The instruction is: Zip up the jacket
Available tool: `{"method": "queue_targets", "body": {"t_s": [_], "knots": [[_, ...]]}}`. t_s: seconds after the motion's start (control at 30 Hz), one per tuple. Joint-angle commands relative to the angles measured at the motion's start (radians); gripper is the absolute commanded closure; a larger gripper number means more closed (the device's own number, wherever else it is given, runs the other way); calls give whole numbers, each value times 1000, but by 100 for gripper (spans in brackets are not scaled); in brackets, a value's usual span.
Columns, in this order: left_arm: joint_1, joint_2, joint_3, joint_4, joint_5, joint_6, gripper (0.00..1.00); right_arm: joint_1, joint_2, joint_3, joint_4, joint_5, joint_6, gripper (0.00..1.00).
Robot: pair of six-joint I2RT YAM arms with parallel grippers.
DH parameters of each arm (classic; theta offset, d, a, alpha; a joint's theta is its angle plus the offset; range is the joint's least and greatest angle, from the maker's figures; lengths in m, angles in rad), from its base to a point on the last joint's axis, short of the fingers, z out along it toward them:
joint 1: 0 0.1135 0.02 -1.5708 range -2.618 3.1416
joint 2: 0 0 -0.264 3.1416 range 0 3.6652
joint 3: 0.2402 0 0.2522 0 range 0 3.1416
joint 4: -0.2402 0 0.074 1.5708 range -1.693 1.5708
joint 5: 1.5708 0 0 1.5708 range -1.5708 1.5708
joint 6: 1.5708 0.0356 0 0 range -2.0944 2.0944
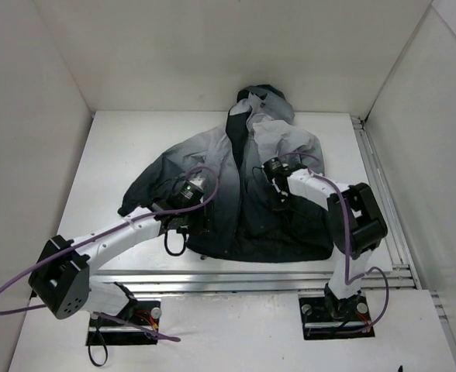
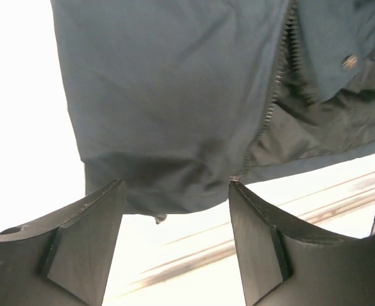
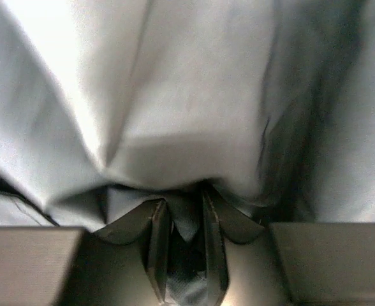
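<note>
**Top view.** The jacket is spread flat at the middle of the table, with the hood toward the top of the frame and the dark hem toward the bottom. The zipper is seen as a dark line running top to bottom down the middle of the garment, and that is its long axis. The left gripper is seen at the hem, just left of that line. The right gripper is on the panel just right of it, higher in the frame. The jaws cannot be made out from here.

**Left wrist view.** The left gripper is spread wide and nothing is held. The hem is seen across the upper frame, its lower edge dipping between the fingertips. The zipper teeth descend from the upper right to a foot just beside the tip of the right-hand finger. Dark lining is exposed right of the teeth, so the front is judged open at this end. No slider can be picked out.

**Right wrist view.** The right gripper is clenched on a pinched fold of light grey jacket fabric. No zipper is shown.

The zipper's foot is judged to lie right of the left gripper's centre, and the left arm is nearer to it. The closing pull would be made along the axis, toward the hood.
</note>
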Motion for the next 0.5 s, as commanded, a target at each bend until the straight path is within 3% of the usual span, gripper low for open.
{"method": "queue_targets", "body": {"t_s": [0.0, 0.23, 0.47], "knots": [[9, 48, 80, 72, 16, 24, 39, -88, 53, 119, 29, 119, -152, 82], [56, 149, 168, 110, 86, 43, 38, -160, 80, 291, 70, 82, -216, 81], [57, 140, 208, 116, 135, 23, 38, -117, -188, 199, 77, 53, -189, 64]]}}
